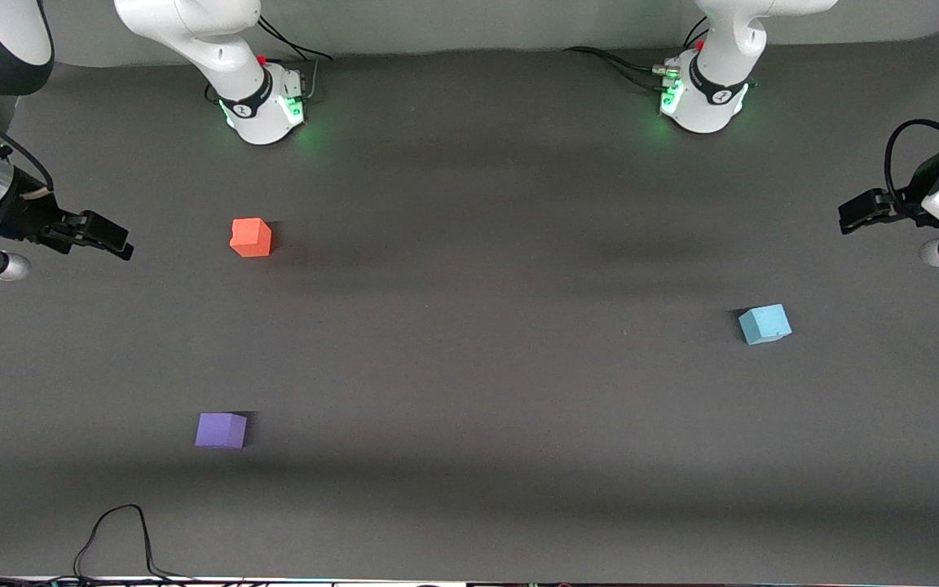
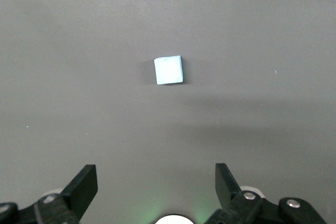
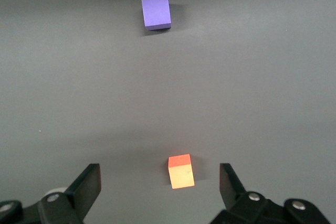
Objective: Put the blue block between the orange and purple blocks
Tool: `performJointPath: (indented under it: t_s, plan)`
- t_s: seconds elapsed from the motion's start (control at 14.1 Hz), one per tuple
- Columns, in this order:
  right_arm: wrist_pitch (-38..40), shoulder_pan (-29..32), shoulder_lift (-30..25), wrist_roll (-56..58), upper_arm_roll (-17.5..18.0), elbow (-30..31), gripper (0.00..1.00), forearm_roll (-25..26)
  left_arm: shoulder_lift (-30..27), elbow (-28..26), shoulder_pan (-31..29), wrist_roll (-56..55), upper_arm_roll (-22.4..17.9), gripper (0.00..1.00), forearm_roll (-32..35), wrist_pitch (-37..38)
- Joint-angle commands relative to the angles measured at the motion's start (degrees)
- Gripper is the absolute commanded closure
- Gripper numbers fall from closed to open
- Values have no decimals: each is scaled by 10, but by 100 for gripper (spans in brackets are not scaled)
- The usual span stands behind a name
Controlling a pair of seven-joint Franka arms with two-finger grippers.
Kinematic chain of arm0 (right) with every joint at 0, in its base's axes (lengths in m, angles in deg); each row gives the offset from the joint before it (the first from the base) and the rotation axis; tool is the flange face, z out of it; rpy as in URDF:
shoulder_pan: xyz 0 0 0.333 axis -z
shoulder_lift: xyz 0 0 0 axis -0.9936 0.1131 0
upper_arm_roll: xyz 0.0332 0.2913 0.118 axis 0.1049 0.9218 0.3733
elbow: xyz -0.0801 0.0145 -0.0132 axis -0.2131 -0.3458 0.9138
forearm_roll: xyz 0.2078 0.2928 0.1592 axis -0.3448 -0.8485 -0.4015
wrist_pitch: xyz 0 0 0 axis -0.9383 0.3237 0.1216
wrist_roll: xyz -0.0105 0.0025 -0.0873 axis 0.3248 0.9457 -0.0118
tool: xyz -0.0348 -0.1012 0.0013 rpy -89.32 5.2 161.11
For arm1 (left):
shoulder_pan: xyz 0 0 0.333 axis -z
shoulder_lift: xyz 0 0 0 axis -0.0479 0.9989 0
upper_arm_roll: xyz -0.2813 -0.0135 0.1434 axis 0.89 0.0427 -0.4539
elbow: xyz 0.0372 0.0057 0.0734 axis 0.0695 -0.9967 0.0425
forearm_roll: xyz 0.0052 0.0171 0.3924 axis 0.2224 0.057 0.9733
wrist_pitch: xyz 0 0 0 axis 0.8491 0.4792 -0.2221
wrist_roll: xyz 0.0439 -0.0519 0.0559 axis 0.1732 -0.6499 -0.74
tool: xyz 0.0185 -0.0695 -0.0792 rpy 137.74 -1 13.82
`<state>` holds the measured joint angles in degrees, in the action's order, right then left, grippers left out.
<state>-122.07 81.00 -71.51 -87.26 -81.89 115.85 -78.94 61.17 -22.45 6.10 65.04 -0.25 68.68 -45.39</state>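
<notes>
Resting apart on matte gray table (image 1: 469, 367): blue block (image 1: 764, 324), orange block (image 1: 251, 237), purple block (image 1: 221, 430).

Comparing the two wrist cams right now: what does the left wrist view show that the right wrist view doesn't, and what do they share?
Only the left wrist view shows the blue block, alone on the dark mat, out ahead of the open left gripper. Only the right wrist view shows the orange block, lying between the fingers of the open right gripper as seen from above, and the purple block farther off. Both share the same bare mat and an open, empty gripper; neither shows the other arm.
</notes>
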Motion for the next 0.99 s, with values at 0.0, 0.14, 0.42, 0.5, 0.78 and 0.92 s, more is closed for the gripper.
performJointPath:
  t_s: [0.0, 0.14, 0.42, 0.5, 0.78, 0.92]
  plan:
    - [-23, -8, -8, -1, -5, 17, 0, 10, 0, 3, 2, 10, -4, 0, 3, 12]
    - [-26, -10, -5, -1, -5, 17, 0, 10, 3, 3, 1, 13, -5, 0, -2, 8]
    - [-33, -8, -2, -1, -5, 17, 0, 10, 4, 2, 0, 14, -6, 0, -3, 11]
    - [-35, -8, -2, -1, -5, 21, 0, 10, 5, 3, 1, 14, -6, 0, -2, 9]
    - [-40, -6, -4, 0, -5, 25, 0, 10, 8, 3, 0, 18, -5, 0, -2, 14]
    - [-40, -1, -4, 3, -5, 25, 0, 10, 9, 2, -1, 19, -6, 0, -2, 14]
